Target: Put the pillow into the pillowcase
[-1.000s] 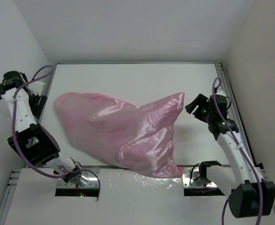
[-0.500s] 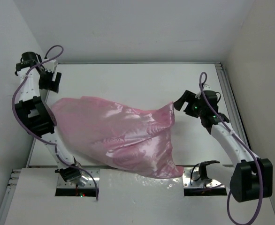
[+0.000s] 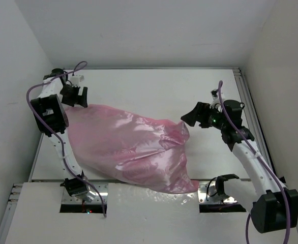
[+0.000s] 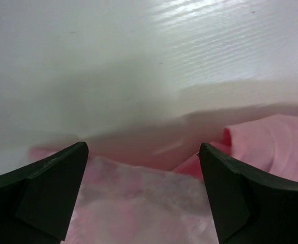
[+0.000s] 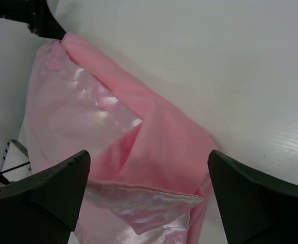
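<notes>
The shiny pink pillowcase (image 3: 126, 147) lies bulging across the middle of the table, from the far left down to the near edge. The cream pillow is hidden; no part of it shows. My left gripper (image 3: 77, 96) is open just above the pillowcase's far-left corner, whose fabric (image 4: 139, 203) lies between its fingers. My right gripper (image 3: 188, 116) is open right at the pillowcase's right corner. In the right wrist view the folded pink corner and hem (image 5: 154, 188) sit between the open fingers (image 5: 52, 188), not gripped.
White walls close in the table on the left, back and right. A metal rail (image 3: 250, 109) runs along the table's right edge. The arm bases (image 3: 83, 195) stand at the near edge beside the pillowcase's lower end.
The left arm swung in from the far-left wall to the pillowcase's far-left corner. The right gripper moved left toward the right corner. The pillowcase's raised right corner dropped and the bag settled flatter.
</notes>
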